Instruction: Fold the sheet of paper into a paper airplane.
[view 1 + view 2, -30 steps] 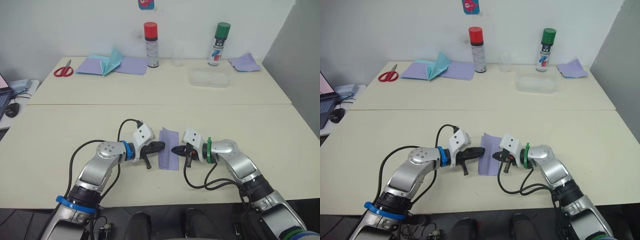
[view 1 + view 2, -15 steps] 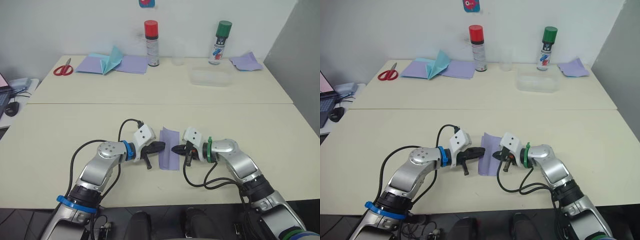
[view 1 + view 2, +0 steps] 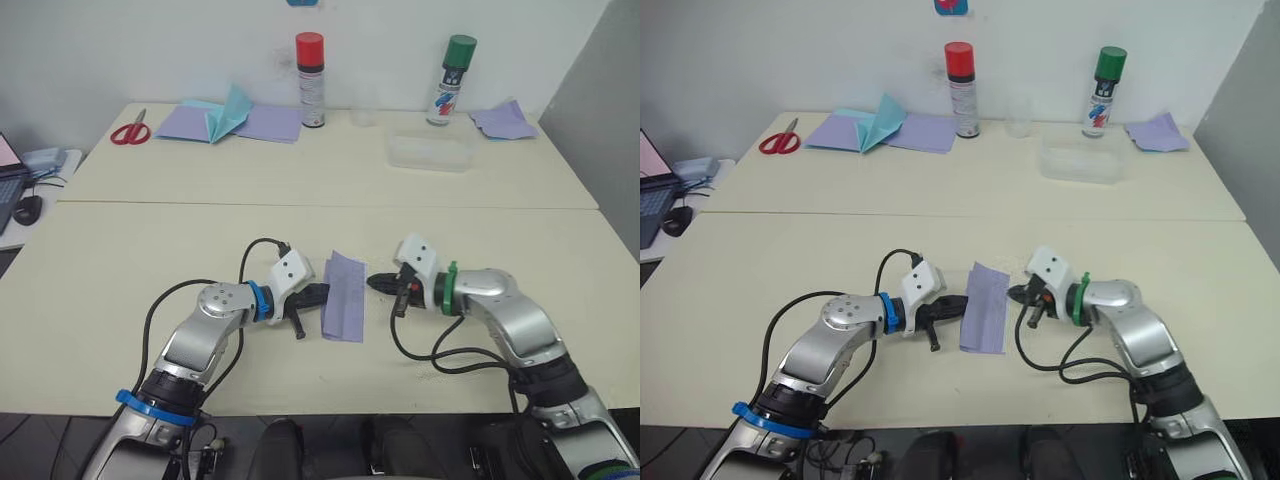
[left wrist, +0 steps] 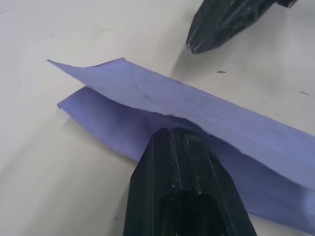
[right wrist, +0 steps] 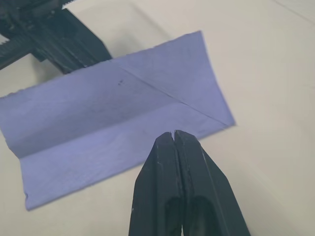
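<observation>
Left eye view: the sheet of paper (image 3: 344,297), folded lengthwise into a narrow strip, lies on the near counter (image 3: 120,270). Left tool (image 3: 316,293) sits at the strip's left edge, touching it. Right tool (image 3: 381,283) is off the strip's right side, a small gap between tip and paper. Behind the paper, on the far counter (image 3: 320,160): red-capped spray can (image 3: 310,66), green-capped spray can (image 3: 456,67), clear plastic box (image 3: 430,151), red scissors (image 3: 129,131), wide lilac sheets (image 3: 268,122) with a teal folded piece (image 3: 228,110) on them, and another lilac piece (image 3: 503,119) at the far right. A mouse (image 3: 27,208) sits off the counter's left end. Nothing lies between either tool and the paper.

Right eye view: same layout; the clear cup (image 3: 1016,120) stands between the two cans.

Left wrist view: left tool's fingers are pressed together, tip against the paper's long edge, under the raised upper flap. Can't tell if a layer is pinched, so calling it clenched, contact only. The upper flap stands open above the lower layer. Right tool (image 4: 224,22) shows beyond the paper, clear of it.

Right wrist view: right tool (image 5: 175,135) is clenched on nothing, tip just short of the paper's near edge. Strip shows a lengthwise fold and a diagonal crease. Left tool (image 5: 74,46) sits at the far edge.
</observation>
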Motion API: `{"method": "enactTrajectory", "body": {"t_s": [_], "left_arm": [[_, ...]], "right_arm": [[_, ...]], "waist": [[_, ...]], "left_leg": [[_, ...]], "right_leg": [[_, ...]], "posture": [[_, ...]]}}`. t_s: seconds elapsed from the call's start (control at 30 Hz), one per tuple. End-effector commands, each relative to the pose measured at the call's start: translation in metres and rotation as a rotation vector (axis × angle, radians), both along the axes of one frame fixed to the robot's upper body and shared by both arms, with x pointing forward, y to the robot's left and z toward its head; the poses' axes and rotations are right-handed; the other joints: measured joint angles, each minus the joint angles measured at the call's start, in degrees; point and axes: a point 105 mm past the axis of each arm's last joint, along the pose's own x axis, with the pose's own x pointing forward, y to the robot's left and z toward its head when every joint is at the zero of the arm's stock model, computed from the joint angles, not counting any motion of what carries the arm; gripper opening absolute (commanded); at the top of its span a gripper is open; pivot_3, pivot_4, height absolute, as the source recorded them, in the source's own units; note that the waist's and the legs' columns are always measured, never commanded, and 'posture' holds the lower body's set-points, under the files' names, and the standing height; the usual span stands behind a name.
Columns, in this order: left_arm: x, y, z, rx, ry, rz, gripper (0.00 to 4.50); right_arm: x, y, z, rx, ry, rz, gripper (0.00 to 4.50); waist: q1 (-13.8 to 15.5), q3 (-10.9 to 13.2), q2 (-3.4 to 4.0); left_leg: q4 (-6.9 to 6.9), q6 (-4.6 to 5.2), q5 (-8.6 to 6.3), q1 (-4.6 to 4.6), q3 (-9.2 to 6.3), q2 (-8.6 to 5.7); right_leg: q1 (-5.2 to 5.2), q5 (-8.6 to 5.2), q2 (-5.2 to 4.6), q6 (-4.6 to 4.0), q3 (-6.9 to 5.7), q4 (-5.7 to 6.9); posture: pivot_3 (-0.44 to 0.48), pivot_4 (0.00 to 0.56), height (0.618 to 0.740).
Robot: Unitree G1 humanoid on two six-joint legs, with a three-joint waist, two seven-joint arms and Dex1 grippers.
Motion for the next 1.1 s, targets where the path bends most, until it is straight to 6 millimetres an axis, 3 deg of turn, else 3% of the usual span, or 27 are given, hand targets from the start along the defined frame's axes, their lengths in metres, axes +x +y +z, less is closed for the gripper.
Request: {"method": "enactTrajectory", "body": {"t_s": [0.03,0.3,0.53,0.87,1.1], "left_arm": [[-0.001,-0.012,0.022,-0.039,-0.058,-0.059,0.08],[-0.004,-0.024,0.026,-0.044,-0.057,-0.115,0.08],[-0.003,-0.035,0.024,-0.049,-0.058,-0.139,0.08],[-0.005,-0.042,0.019,-0.043,-0.053,-0.164,0.00],[-0.004,-0.045,0.018,-0.039,-0.061,-0.171,0.00]], "right_arm": [[-0.003,-0.007,0.014,0.035,-0.029,-0.021,0.00],[-0.004,-0.026,0.024,0.049,-0.020,-0.086,0.00],[-0.009,-0.031,0.034,0.115,0.030,-0.120,0.00],[-0.009,-0.033,0.044,0.344,0.252,-0.261,3.41],[-0.012,-0.016,0.040,0.486,0.452,-0.324,3.41]], "waist": [[0.0,0.0,-0.01],[0.0,0.0,-0.01],[0.0,0.0,-0.01],[-0.1,0.0,-0.01],[-0.1,0.0,0.01]], "left_leg": [[0.02,0.00,0.00,0.00,-0.01,0.00],[0.04,0.00,0.00,0.00,-0.02,-0.03],[0.05,0.00,0.00,0.00,-0.05,-0.03],[0.11,0.00,0.00,0.00,-0.08,-0.02],[0.11,0.00,0.01,0.01,-0.12,0.03]], "right_leg": [[0.00,0.01,0.01,0.01,-0.02,0.01],[0.00,0.01,0.05,0.02,0.00,0.05],[0.01,0.01,0.06,0.02,-0.01,0.07],[0.04,0.01,0.07,0.02,0.00,0.12],[0.04,0.02,0.14,0.01,0.02,0.17]], "posture": [[0.000,0.150,0.740],[0.000,0.150,0.740],[0.000,0.150,0.740],[0.000,0.150,0.740],[0.000,0.150,0.740]]}}
